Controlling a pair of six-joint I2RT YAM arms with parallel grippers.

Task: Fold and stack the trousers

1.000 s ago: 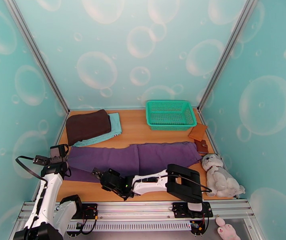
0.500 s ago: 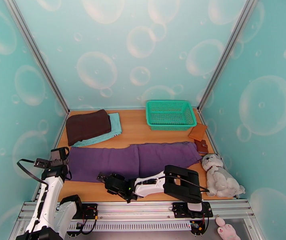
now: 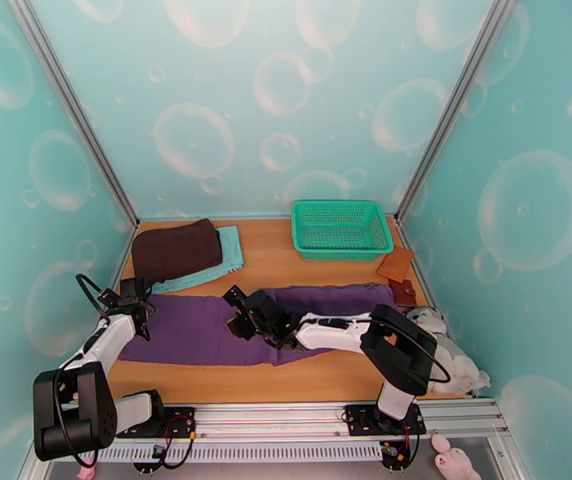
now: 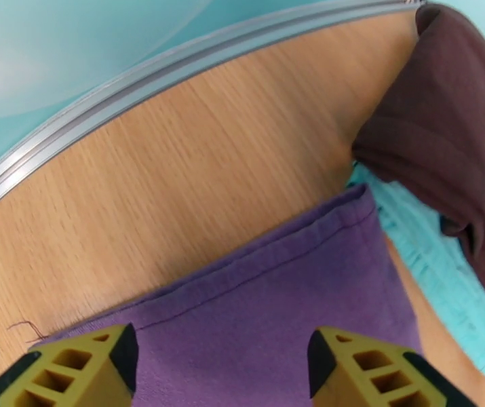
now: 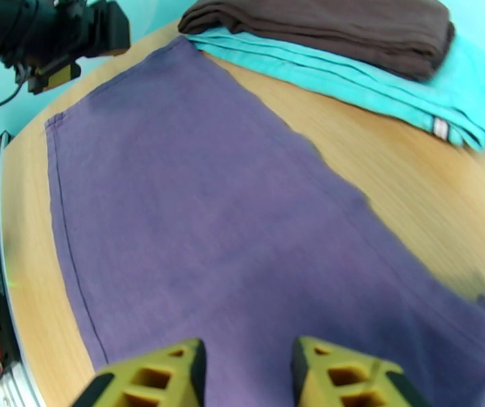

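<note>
both apart: left end effector (image 4: 220,355), right end effector (image 5: 245,362) over trousers (image 3: 198,334); brown cloth (image 3: 175,251), teal cloth (image 3: 232,254) beside

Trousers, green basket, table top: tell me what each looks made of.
Trousers: soft woven cloth, likely cotton; matte, with a stitched hem and a loose thread. Green basket: probably moulded plastic, slightly glossy; its walls and floor are an open lattice. Table top: wood or wood-look laminate, smooth; printed or real grain, cannot tell which.
</note>
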